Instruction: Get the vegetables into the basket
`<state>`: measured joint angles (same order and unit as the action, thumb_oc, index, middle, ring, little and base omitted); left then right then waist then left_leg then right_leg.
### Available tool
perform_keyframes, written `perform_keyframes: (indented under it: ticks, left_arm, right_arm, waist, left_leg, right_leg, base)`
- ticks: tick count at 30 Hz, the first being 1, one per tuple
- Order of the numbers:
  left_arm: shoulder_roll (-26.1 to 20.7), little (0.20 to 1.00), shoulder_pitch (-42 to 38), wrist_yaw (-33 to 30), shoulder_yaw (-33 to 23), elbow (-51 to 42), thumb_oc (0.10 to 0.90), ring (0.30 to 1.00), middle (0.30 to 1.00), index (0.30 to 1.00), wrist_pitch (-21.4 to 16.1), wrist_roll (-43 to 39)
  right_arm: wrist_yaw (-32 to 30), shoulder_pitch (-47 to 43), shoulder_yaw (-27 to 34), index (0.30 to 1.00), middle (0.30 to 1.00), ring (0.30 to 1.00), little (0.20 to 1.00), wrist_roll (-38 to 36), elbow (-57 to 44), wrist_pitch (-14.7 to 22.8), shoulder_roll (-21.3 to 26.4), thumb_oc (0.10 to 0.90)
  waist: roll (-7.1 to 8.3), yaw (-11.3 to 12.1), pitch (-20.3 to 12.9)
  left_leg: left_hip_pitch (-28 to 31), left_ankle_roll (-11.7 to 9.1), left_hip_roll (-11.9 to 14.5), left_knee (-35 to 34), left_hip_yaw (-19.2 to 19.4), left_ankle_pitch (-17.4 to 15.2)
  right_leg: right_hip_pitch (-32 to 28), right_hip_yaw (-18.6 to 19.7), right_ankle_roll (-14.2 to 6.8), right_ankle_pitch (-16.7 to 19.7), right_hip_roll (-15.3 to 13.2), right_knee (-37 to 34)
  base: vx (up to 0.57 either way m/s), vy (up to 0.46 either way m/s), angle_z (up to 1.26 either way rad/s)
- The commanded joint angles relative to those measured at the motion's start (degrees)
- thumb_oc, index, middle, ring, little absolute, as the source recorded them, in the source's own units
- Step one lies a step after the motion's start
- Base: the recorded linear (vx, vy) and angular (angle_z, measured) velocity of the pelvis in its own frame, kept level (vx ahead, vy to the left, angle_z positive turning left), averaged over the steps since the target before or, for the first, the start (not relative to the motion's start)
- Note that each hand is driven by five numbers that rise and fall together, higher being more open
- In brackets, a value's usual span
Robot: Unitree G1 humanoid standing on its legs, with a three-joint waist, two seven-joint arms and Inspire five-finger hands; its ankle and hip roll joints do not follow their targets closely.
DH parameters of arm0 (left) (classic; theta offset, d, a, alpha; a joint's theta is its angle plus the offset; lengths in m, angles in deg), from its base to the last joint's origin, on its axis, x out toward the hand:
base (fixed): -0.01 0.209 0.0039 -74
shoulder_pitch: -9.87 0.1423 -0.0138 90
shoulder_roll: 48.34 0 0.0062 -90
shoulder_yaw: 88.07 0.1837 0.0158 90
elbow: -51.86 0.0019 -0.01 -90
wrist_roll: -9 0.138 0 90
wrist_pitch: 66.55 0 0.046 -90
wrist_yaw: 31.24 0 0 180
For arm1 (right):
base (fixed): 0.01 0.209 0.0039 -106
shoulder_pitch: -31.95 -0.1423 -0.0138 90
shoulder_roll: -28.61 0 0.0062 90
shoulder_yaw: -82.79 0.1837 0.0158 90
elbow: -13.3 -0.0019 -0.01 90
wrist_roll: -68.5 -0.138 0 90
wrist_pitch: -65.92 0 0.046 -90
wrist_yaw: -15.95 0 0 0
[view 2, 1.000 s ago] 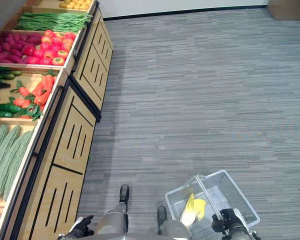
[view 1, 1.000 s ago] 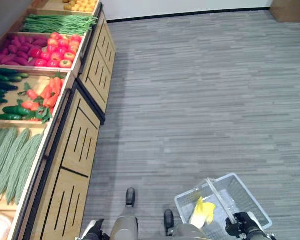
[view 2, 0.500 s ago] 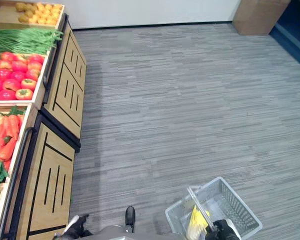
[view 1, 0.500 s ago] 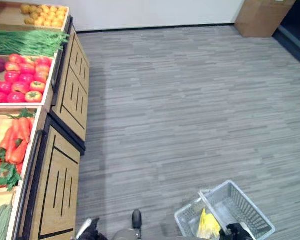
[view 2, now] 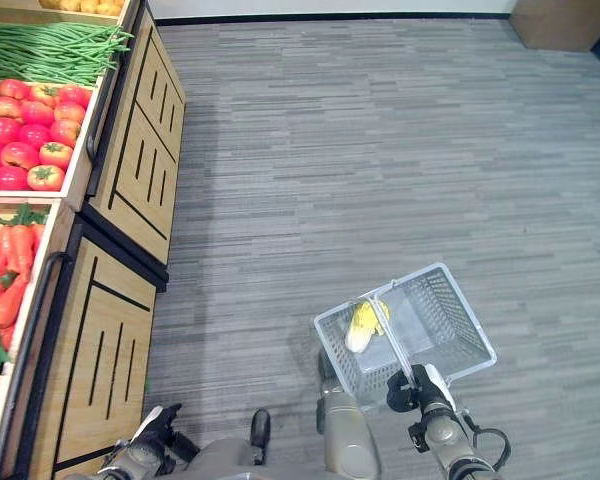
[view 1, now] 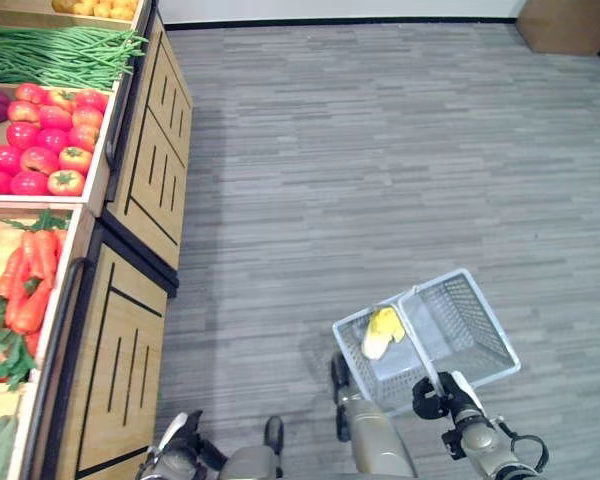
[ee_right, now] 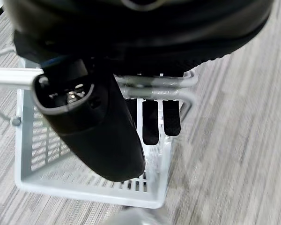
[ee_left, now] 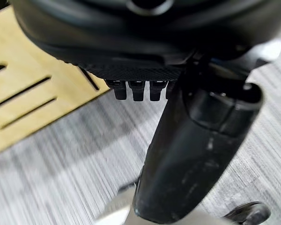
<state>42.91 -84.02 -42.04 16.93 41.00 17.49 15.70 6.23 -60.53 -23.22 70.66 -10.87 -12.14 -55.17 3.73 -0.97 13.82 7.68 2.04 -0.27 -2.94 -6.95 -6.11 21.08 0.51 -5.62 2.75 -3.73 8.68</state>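
A pale wire basket (view 1: 483, 322) hangs low over the floor at my right front. My right hand (view 1: 436, 397) is shut on its handle (ee_right: 154, 82), fingers curled round the bar in the right wrist view. Inside the basket lies one yellow and white leafy vegetable (view 1: 383, 330), against the wall nearer the stand. The wooden stand (view 1: 130, 300) on my left holds green beans (view 1: 60, 55), tomatoes (view 1: 40, 150) and carrots (view 1: 30, 280) in separate bins. My left hand (view 1: 180, 445) hangs low beside the stand front (ee_left: 33, 93), fingers spread and holding nothing.
The grey striped floor (view 1: 380, 150) spreads out ahead and to the right. A cardboard box (view 1: 570, 25) stands at the far right by the wall. The stand's slotted front panels run along my left side.
The camera has swung, so the whole scene has shifted. The basket in my right hand now shows farther out from my body, and its whole rim is in sight.
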Motion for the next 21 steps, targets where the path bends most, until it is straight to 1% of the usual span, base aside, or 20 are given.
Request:
perform_keyframes:
  ticks: [1, 5, 7, 9, 11, 12, 13, 14, 15, 16, 17, 18, 20, 21]
  left_arm:
    - [-0.5, 1.0, 0.8, -0.4, -0.2, -0.3, 0.9, 1.0, 1.0, 1.0, -0.8, 0.5]
    - [-0.1, 1.0, 1.0, -0.4, -0.1, -0.1, 0.9, 1.0, 1.0, 1.0, -0.6, 0.2]
    - [0.3, 1.0, 1.1, -0.6, 0.0, 0.2, 0.9, 1.0, 1.0, 1.0, -0.4, 0.5]
    - [0.6, 1.0, 1.2, -0.8, -0.1, -0.1, 0.9, 1.0, 1.0, 1.0, -0.3, 0.0]
    - [0.7, 1.0, 0.7, -1.3, -0.2, -0.5, 0.9, 1.0, 1.0, 1.0, -0.1, -0.7]
    - [0.9, 1.0, 0.0, -1.5, 0.2, -1.2, 0.9, 1.0, 1.0, 1.0, -0.1, -1.0]
    - [0.9, 1.0, 0.0, -1.5, 0.2, -1.2, 0.9, 1.0, 1.0, 1.0, 0.0, -1.0]
    - [1.0, 1.0, -0.5, -1.6, 0.5, -1.1, 0.9, 1.0, 1.0, 1.0, 0.1, -1.1]
    - [1.0, 1.0, -0.8, -1.7, 0.6, -1.1, 0.9, 1.0, 1.0, 1.0, 0.1, -1.3]
    - [0.9, 1.0, -1.2, -1.9, 0.8, -1.2, 0.9, 1.0, 1.0, 1.0, 0.2, -1.6]
    - [1.0, 1.0, -2.0, -2.5, 1.7, -1.6, 0.9, 1.0, 1.0, 1.0, 0.2, -0.6]
    - [1.0, 1.0, -2.0, -2.5, 1.7, -1.6, 0.9, 1.0, 1.0, 1.0, 0.2, -0.6]
    - [1.0, 1.0, -2.0, -3.1, 2.1, -1.5, 0.9, 1.0, 1.0, 1.0, 0.2, 0.4]
    - [1.0, 1.0, -1.8, -3.0, 2.0, -1.5, 0.9, 1.0, 1.0, 1.0, 0.3, 0.4]
  right_arm:
    - [-0.7, 1.1, 0.2, 0.3, 0.3, 0.3, 0.3, -0.2, -1.7, 1.8, 4.6, 0.4]
    - [-0.5, 2.6, 1.1, 0.3, 0.3, 0.3, 0.3, -0.8, -2.1, 2.2, 6.2, 0.4]
    - [-0.4, 3.1, 1.3, 0.3, 0.3, 0.3, 0.3, -0.7, -2.6, 2.2, 7.0, 0.4]
    - [-0.3, 3.5, 1.2, 0.3, 0.3, 0.3, 0.3, -0.3, -2.9, 2.2, 7.7, 0.4]
    - [-0.6, 3.7, 0.9, 0.3, 0.3, 0.3, 0.3, 0.4, -3.4, 2.0, 8.3, 0.4]
    - [-0.7, 4.1, 1.3, 0.3, 0.3, 0.3, 0.3, 0.4, -3.6, 1.9, 8.9, 0.4]
    - [-0.7, 4.1, 1.3, 0.3, 0.3, 0.3, 0.3, 0.3, -3.6, 1.9, 8.9, 0.4]
    - [-0.8, 4.4, 1.7, 0.3, 0.3, 0.3, 0.3, 0.2, -3.5, 1.7, 9.0, 0.4]
    - [-0.9, 4.7, 2.1, 0.3, 0.3, 0.3, 0.3, 0.0, -3.6, 1.6, 8.9, 0.4]
    - [-1.1, 5.2, 2.4, 0.3, 0.3, 0.3, 0.3, -0.2, -3.9, 1.6, 9.0, 0.4]
    - [-1.8, 5.4, 3.1, 0.3, 0.3, 0.3, 0.3, -0.5, -3.3, 1.7, 9.2, 0.4]
    - [-1.8, 5.4, 3.1, 0.3, 0.3, 0.3, 0.3, -0.5, -3.3, 1.7, 9.2, 0.4]
    - [-2.5, 5.5, 3.2, 0.3, 0.3, 0.3, 0.3, -0.2, -3.1, 2.0, 9.2, 0.4]
    - [-2.5, 5.8, 3.4, 0.3, 0.3, 0.3, 0.3, -0.3, -3.3, 2.0, 9.1, 0.4]
  waist:
    - [-1.14, 0.0, -2.5]
    - [-2.02, -0.2, -3.7]
    - [-2.43, -0.4, -4.0]
    - [-2.72, -0.2, -4.0]
    - [-2.67, -0.1, -3.6]
    - [-2.28, -0.1, -2.4]
    - [-2.3, -0.2, -2.4]
    - [-2.25, -0.1, -1.7]
    - [-2.22, -0.1, -1.2]
    - [-2.16, -0.1, -0.7]
    - [-3.06, -0.2, -0.8]
    - [-3.0, -0.2, -0.8]
    - [-3.81, 0.1, -1.0]
    - [-3.91, 0.2, -1.2]
  left_leg:
    - [-3.5, -2.9, 1.0, 4.9, 2.6, 0.8]
    - [-4.1, -4.7, 3.5, 6.1, -0.3, 2.5]
    - [-4.1, -5.4, 4.5, 6.7, -1.0, 3.3]
    - [-4.8, -5.9, 4.8, 8.5, -1.5, 4.3]
    - [-7.0, -6.9, 4.7, 13.0, -1.2, 6.4]
    - [-10.9, -7.4, 4.4, 19.7, 0.3, 8.6]
    - [-11.1, -7.4, 4.4, 20.0, 0.2, 8.5]
    - [-13.1, -7.3, 4.4, 21.5, 1.6, 9.6]
    - [-14.7, -7.3, 4.6, 21.3, 3.2, 9.9]
    - [-16.5, -7.2, 4.8, 20.6, 5.1, 9.7]
    - [-19.7, -6.8, 6.1, 13.5, 10.3, 9.6]
    - [-19.5, -6.8, 6.0, 13.2, 10.4, 9.7]
    - [-21.4, -7.1, 7.0, 8.9, 12.3, 13.2]
    - [-21.0, -7.2, 7.4, 7.5, 13.2, 13.9]
  right_leg:
    - [-7.5, 0.6, -1.7, 3.0, 0.1, -3.3]
    - [-8.1, -1.0, 0.2, 0.1, 1.8, -1.1]
    - [-8.4, -1.5, 0.9, -1.1, 2.3, -0.4]
    - [-9.0, -1.9, 1.7, -2.0, 2.8, -0.2]
    - [-10.2, -2.5, 2.4, -2.6, 2.7, -0.5]
    - [-11.8, -3.8, 3.5, -3.6, 1.9, -0.7]
    - [-11.8, -3.9, 3.5, -3.6, 1.9, -0.7]
    - [-12.8, -4.8, 3.8, -4.3, 1.4, -0.7]
    - [-13.4, -5.3, 3.9, -4.5, 1.0, -0.8]
    - [-14.3, -6.0, 3.9, -4.7, 0.4, -1.2]
    - [-15.7, -8.2, 3.4, -5.4, -0.4, -2.4]
    - [-15.7, -8.1, 3.4, -5.4, -0.4, -2.5]
    - [-17.1, -8.7, 3.2, -6.2, 0.1, -2.8]
    - [-17.7, -8.5, 3.1, -6.7, 0.2, -2.7]
  base:
    - [0.17, -0.262, 0.5]
    - [0.16, -0.237, 0.51]
    - [0.14, -0.196, 0.32]
    - [0.11, -0.162, 0.2]
    - [0.08, -0.173, 0.14]
    - [0.04, -0.125, 0.31]
    - [0.03, -0.127, 0.46]
    - [0.01, -0.061, 0.43]
    - [0.02, -0.084, 0.49]
    - [0.09, -0.016, 0.77]
    - [0.09, 0.005, 0.85]
    - [0.13, 0.055, 0.91]
    - [0.16, 0.078, 0.3]
    - [0.14, 0.063, -0.13]
